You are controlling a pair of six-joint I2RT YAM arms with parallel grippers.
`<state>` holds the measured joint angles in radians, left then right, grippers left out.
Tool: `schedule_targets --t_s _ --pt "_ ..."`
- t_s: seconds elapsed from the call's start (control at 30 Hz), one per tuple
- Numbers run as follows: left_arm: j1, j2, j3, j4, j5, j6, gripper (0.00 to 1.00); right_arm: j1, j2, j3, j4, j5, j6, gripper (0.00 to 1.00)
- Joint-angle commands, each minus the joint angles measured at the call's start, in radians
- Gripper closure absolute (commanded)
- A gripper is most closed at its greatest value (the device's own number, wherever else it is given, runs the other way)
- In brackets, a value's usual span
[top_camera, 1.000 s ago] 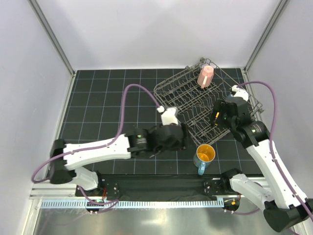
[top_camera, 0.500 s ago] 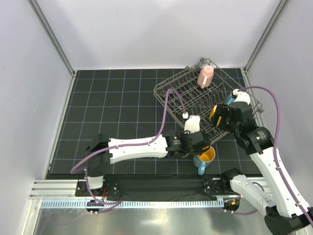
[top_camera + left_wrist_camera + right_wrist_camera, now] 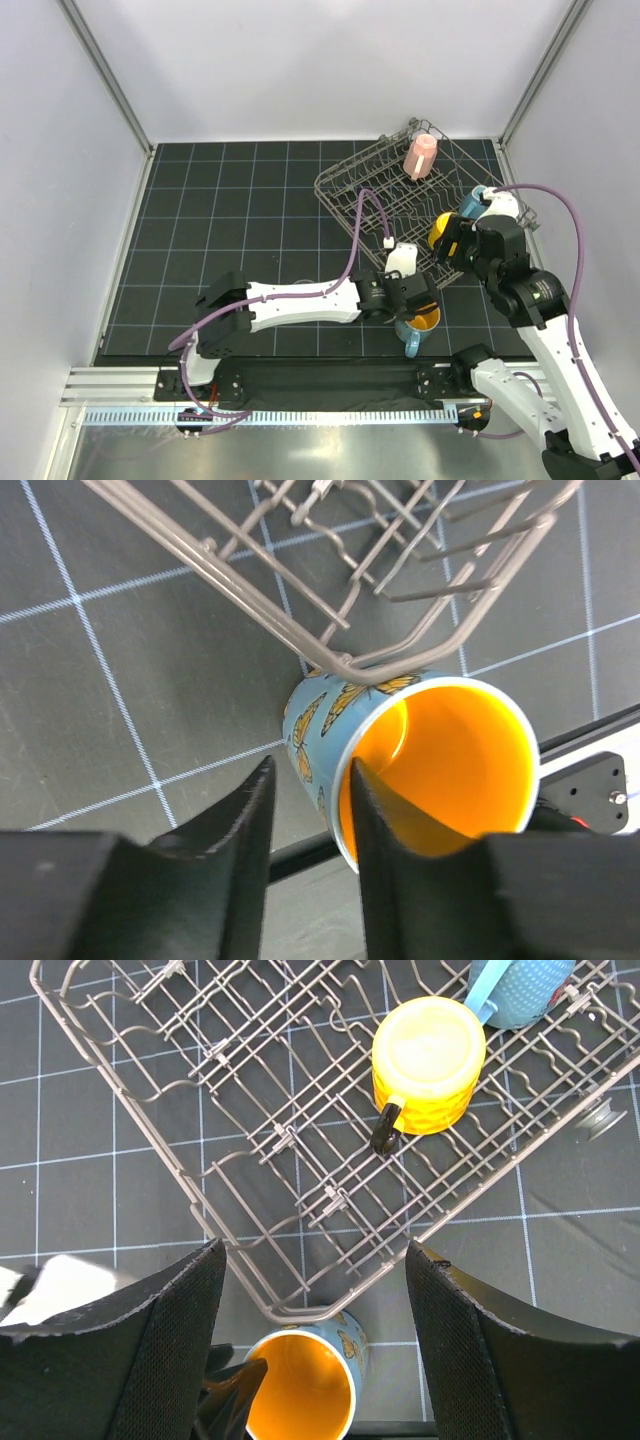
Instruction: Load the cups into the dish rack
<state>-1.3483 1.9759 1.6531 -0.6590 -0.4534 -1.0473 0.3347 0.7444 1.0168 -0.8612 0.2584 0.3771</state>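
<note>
At wire dish rack (image 3: 395,205) corner: glossy butterfly-print mug (image 3: 430,760), orange interior.

The blue mug (image 3: 440,770) at the near edge of the table (image 3: 220,220) carries orange butterflies with dark outlines on its outside and is bright orange-yellow inside, and the table under it is black, ruled with a pale grid. In the dish rack (image 3: 270,1140) of plain grey wire are a yellow mug (image 3: 428,1060) with a dark handle, a light blue mug (image 3: 520,985) speckled with pale dots and, at the rack's far corner, a pink cup (image 3: 421,155).
</note>
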Motion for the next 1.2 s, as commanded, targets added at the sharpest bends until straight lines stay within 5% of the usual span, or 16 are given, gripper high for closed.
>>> schedule_targets --t_s 0.0,0.1,0.23,0.47,0.73,1.0,1.17 --pt "-0.003 0.026 0.039 -0.007 0.013 -0.016 0.67 0.004 -0.020 0.017 0.013 0.001 -0.015 0.27" --pt "-0.003 0.049 0.039 0.001 0.044 -0.023 0.69 0.004 -0.025 0.016 0.010 0.004 -0.017 0.27" --pt "-0.003 0.058 0.031 0.004 0.061 -0.022 1.00 0.004 -0.039 0.035 -0.009 0.007 -0.018 0.27" --pt "-0.002 -0.056 -0.044 0.038 0.058 0.000 1.00 0.004 -0.042 0.045 -0.007 -0.151 -0.056 0.27" --pt "0.046 -0.437 -0.410 0.240 0.082 0.102 1.00 0.007 0.018 0.115 0.010 -0.514 -0.136 0.27" --pt "0.314 -0.924 -0.712 0.421 0.243 0.127 1.00 0.039 0.160 0.121 0.145 -0.983 -0.078 0.25" --pt "0.494 -1.104 -0.725 0.335 0.317 0.173 1.00 0.214 0.210 0.068 0.356 -1.022 0.083 0.14"
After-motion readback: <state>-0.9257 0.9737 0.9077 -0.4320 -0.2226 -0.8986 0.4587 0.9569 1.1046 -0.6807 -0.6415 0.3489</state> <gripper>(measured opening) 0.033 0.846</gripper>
